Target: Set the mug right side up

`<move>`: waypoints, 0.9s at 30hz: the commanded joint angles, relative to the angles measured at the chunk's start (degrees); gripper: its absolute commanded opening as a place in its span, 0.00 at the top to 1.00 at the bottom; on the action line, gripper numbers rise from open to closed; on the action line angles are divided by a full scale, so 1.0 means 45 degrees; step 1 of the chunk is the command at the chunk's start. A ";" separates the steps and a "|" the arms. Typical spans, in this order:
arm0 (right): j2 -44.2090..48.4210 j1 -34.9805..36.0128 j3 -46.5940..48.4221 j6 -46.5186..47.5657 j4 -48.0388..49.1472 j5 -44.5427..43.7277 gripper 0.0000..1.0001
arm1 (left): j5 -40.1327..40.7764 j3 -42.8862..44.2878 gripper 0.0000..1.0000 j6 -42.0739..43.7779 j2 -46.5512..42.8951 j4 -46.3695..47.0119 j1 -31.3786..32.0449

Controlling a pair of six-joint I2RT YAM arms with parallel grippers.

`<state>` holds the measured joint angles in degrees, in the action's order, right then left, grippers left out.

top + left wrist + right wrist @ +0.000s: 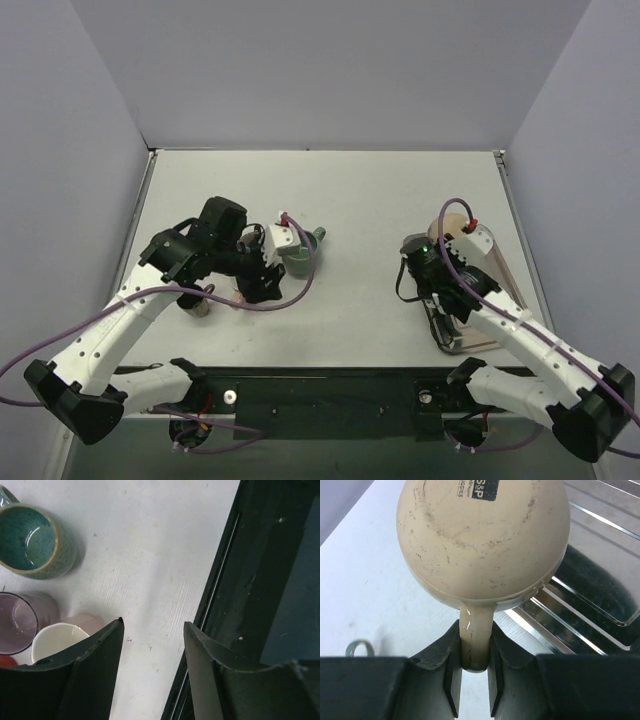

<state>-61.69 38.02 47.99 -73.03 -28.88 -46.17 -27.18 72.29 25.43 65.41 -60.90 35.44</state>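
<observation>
Dark fingers [437, 655] of the right gripper [476, 645] fill the bottom of the right wrist view, clamped from both sides on the handle [476, 630] of the cream mug [482, 540]. That mug shows its round, scuffed base to the wrist camera, with a dark printed label near the top edge; its mouth faces away and is hidden. Just beside it on the right lies a clear plastic tray [600, 580] with ridged lines. Part of the mug overlaps the tray's far end, and the rest hangs over the white table [365, 580]. Whether the mug touches either surface cannot be told. From above, the mug sits at the right side of the table, at the far end of the tray, just beyond the right gripper.

On the left side, the left gripper [153, 625] has its fingers spread apart with nothing between them, above the table and the black rail [260, 580] at its near edge. A teal cup [32, 542] stands upright with its mouth up, well to the left in that wrist view. Below it are a purple glass [17, 622] and a white cup [57, 640], close together, the white cup partly hidden by the left finger
</observation>
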 commanded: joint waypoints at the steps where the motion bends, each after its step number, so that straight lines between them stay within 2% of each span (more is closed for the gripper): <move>1: 0.2182 0.0941 -0.0625 0.5127 0.3543 0.0980 1.00 | -0.2509 0.1082 0.36 -0.2284 -0.0510 0.2102 -0.0803; 2: 0.2766 0.1236 -0.0567 0.5523 0.4166 0.1041 1.00 | -0.2882 0.1296 0.35 -0.2814 -0.0550 0.2457 -0.1328; 5: 0.3512 0.2604 0.0211 0.7259 0.4757 0.1177 1.00 | -0.4873 0.1241 0.32 -0.5567 -0.0784 0.5183 -0.2598; 6: 0.3572 0.3089 0.0370 0.7516 0.4894 0.1333 1.00 | -0.5594 0.1104 0.32 -0.7120 -0.0843 0.6026 -0.2776; 9: 0.3787 0.3835 0.1052 0.8592 0.6101 0.2971 1.00 | -0.6147 0.0131 0.31 -1.0040 -0.1019 0.9828 -0.2876; 12: 0.3690 0.4789 0.1678 0.9294 0.6886 0.4397 1.00 | -0.6323 -0.0653 0.30 -1.2887 -0.0864 1.2162 -0.2895; 18: 0.3242 0.6218 0.2265 0.9706 0.8857 0.5357 1.00 | -0.6381 -0.2078 0.27 -1.5160 -0.0649 1.5208 -0.2876; 23: 0.2675 0.6941 0.2500 0.9961 0.9992 0.5943 1.00 | -0.6909 -0.3212 0.27 -1.8943 -0.0550 1.9349 -0.2817; 27: 0.2108 0.7020 0.2832 0.9883 1.0324 0.6236 1.00 | -0.6852 -0.3583 0.27 -2.0626 -0.0803 2.1519 -0.2817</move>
<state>-51.03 68.99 56.01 -29.85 4.91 -20.88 -57.01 56.53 -54.43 63.33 17.23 22.57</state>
